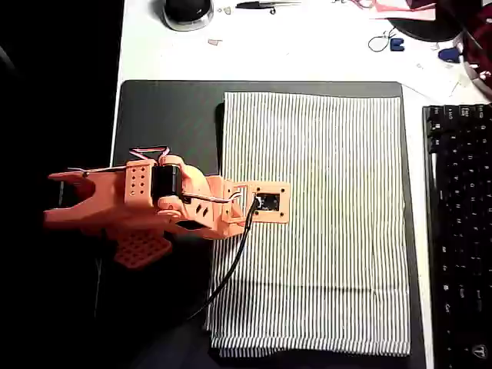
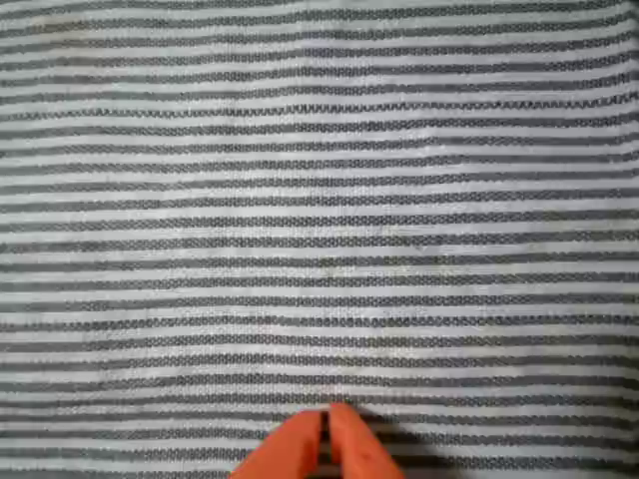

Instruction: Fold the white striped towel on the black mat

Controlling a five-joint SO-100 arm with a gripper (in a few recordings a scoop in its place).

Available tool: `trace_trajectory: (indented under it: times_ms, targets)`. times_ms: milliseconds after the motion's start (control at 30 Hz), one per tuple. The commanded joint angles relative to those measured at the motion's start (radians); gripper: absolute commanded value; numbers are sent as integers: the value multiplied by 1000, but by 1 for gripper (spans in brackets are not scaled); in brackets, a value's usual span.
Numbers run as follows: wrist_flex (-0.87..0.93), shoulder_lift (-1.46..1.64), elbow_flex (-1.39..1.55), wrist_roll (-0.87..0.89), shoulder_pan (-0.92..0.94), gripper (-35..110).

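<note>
White striped towel [image 2: 319, 200] flat directly beneath closed orange jaws.

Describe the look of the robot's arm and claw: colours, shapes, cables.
The arm is orange plastic with blocky printed segments, one plate perforated with small holes, and a black motor set in its middle. Thin red and white wires loop over the top; a black cable trails down from its square camera mount. The claw ends in two tapered orange tips.

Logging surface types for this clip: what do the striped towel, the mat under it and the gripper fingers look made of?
The white striped towel looks like thin woven cloth, matte; the weave grain shows in the wrist view. The black mat appears a flat, matte sheet, possibly rubber or felt; I cannot tell which. The gripper fingers look like smooth orange plastic, probably printed.
</note>
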Motion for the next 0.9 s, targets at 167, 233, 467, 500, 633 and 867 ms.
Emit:
trace_trajectory:
  times_ms: [167, 233, 467, 500, 633, 867]
  targets:
    - [-2, 6, 14, 11, 20, 5]
    - [0, 2, 14, 12, 20, 4]
    - [-2, 6, 15, 28, 25, 0]
    - [-2, 6, 15, 15, 14, 0]
    - [0, 6, 15, -58, 15, 0]
    - [2, 6, 15, -58, 2, 0]
